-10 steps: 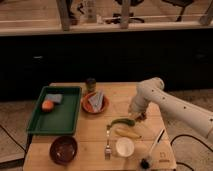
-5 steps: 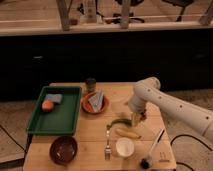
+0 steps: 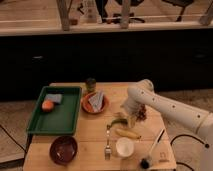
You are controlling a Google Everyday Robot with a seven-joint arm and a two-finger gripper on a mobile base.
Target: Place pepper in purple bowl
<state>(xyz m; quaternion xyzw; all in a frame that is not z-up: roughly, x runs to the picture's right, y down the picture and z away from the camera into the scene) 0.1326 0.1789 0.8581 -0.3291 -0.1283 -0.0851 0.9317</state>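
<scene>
The pepper [image 3: 117, 122] is a small dark-green curved shape on the wooden table, just left of my gripper [image 3: 128, 118]. The gripper hangs from the white arm that reaches in from the right and sits low over the table at the pepper's right end. The purple bowl [image 3: 63, 149] stands at the front left corner of the table, well apart from the gripper and with nothing in it.
A yellow banana-shaped item [image 3: 128, 133] lies just in front of the gripper. A white cup [image 3: 124, 147] and a fork [image 3: 107, 142] are at the front. A green tray [image 3: 70, 122], an orange dish [image 3: 86, 107], a dark can [image 3: 90, 84] and a brush [image 3: 153, 149] are also on the table.
The arm has swung left and lowered, bringing the gripper down to the pepper. The other things have not moved.
</scene>
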